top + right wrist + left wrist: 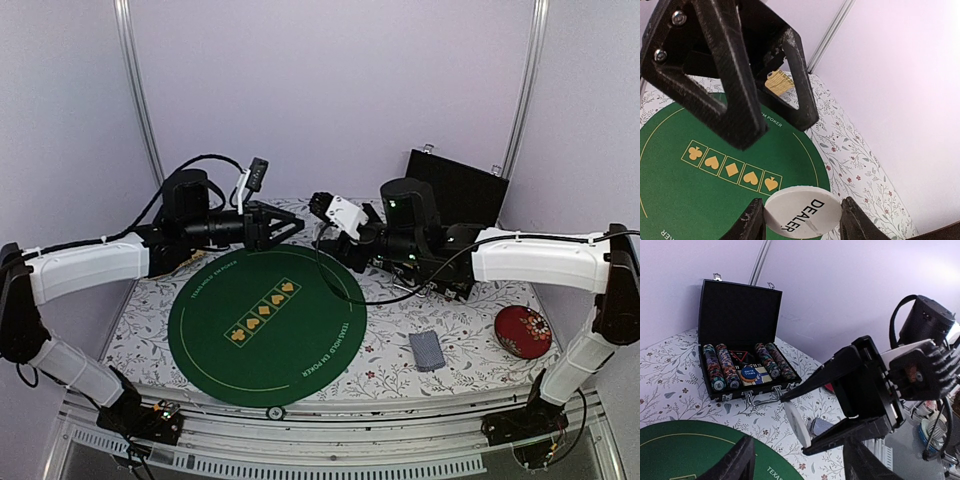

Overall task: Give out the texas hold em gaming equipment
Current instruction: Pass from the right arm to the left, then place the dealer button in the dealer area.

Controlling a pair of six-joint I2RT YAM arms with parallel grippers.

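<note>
- The left gripper [799, 460] shows its two fingers [737, 462] set apart at the bottom edge, with nothing between them.
- Straight ahead of them, the right gripper [799, 426] pinches a white disc [794, 419], seen edge-on.
- Just beyond the disc lie blue-backed playing cards [821, 426].
- Further ahead and to the left, a black case [737, 315] stands open, with rows of chips [722, 367] inside.
- Below the left finger, a green mat [685, 450] lies on a flowered cloth [670, 370].

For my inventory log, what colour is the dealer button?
The dealer button is white with black lettering; right wrist view shows it best.
</note>
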